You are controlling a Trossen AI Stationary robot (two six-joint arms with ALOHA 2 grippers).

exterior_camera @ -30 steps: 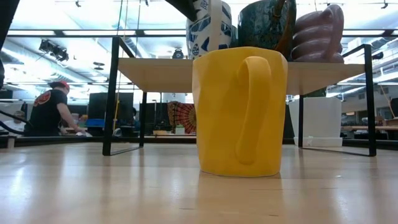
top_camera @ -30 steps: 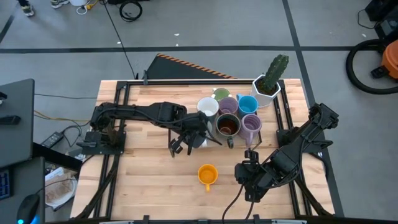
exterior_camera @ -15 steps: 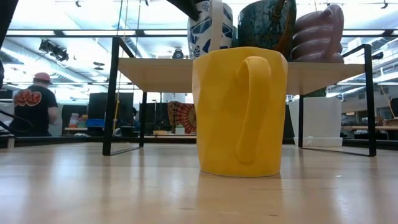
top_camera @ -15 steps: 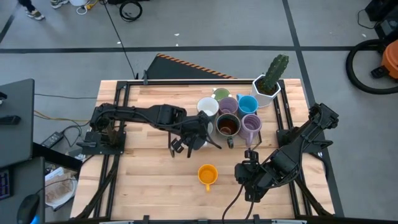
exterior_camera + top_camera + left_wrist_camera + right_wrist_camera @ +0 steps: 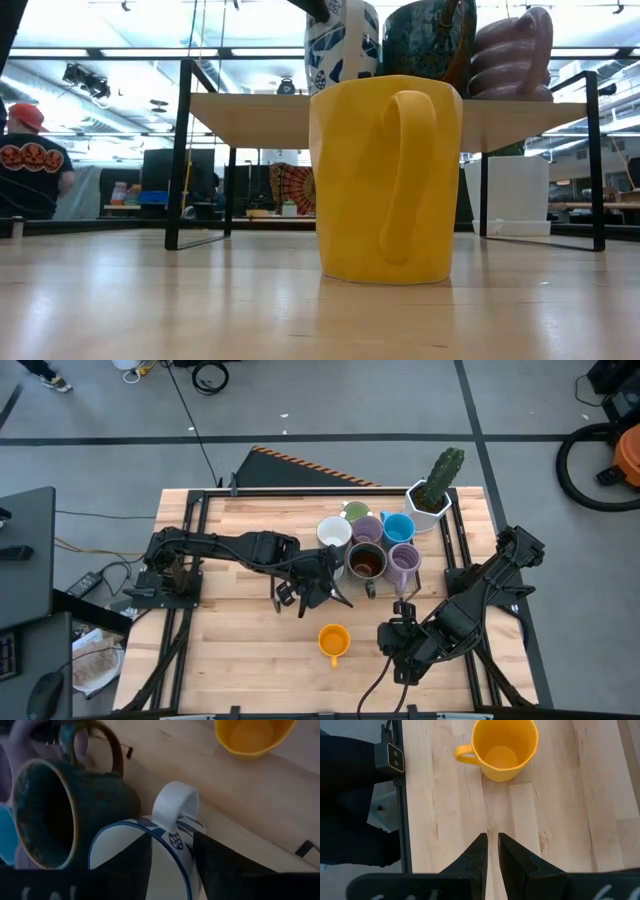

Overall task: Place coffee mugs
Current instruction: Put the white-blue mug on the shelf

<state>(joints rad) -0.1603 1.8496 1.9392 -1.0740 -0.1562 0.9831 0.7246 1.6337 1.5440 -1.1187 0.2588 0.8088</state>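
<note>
A white mug with a blue pattern (image 5: 165, 845) stands upright on the raised wooden shelf (image 5: 250, 110), beside a dark brown mug (image 5: 60, 805). My left gripper (image 5: 172, 862) is open over it, one finger inside the mug and one outside, next to the handle (image 5: 172, 805). White (image 5: 333, 532), green (image 5: 355, 510), blue (image 5: 398, 527) and two lavender mugs (image 5: 404, 560) share the shelf. An orange mug (image 5: 334, 641) sits on the table. My right gripper (image 5: 492, 847) hovers shut just to the right of it. My left gripper straddles the white-and-blue mug's wall at the rim (image 5: 175, 842) just below the handle, coming slanting down from the table's left. The gap between the fingers is wider than the wall. I cannot tell whether either finger touches it.
A white faceted pot with a cactus (image 5: 435, 490) stands at the far right corner. Black shelf legs (image 5: 178, 150) rise from the table. Bare wood lies left and near of the orange mug. A person stands in the room beyond (image 5: 30, 160).
My left gripper has rolled about its wrist over the shelf. The white-and-blue mug has turned about a little and now stands a bit nearer the dark brown mug in the low view. The person in the room behind has walked off to the side.
</note>
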